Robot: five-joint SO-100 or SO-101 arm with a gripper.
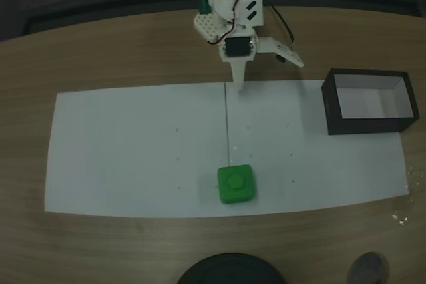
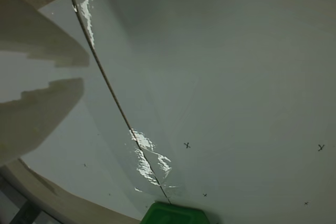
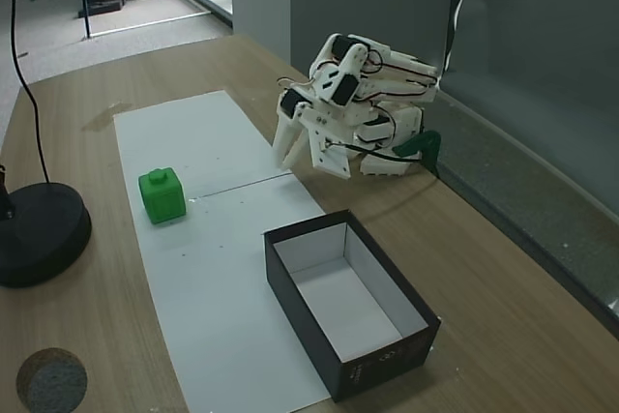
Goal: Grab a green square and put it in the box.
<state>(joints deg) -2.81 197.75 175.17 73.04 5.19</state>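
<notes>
In a fixed view, the green square is seen on the white sheet, well apart from the box at right; the jaws are held parted and empty. In the wrist view, the square is cut by the bottom edge. In the other fixed view, the box is seen open-topped on the table.

In a fixed view, the green square sits on the paper sheet near its front edge, midway. The box stands at the sheet's back right corner. The arm's fingers hang over the back edge.
</notes>
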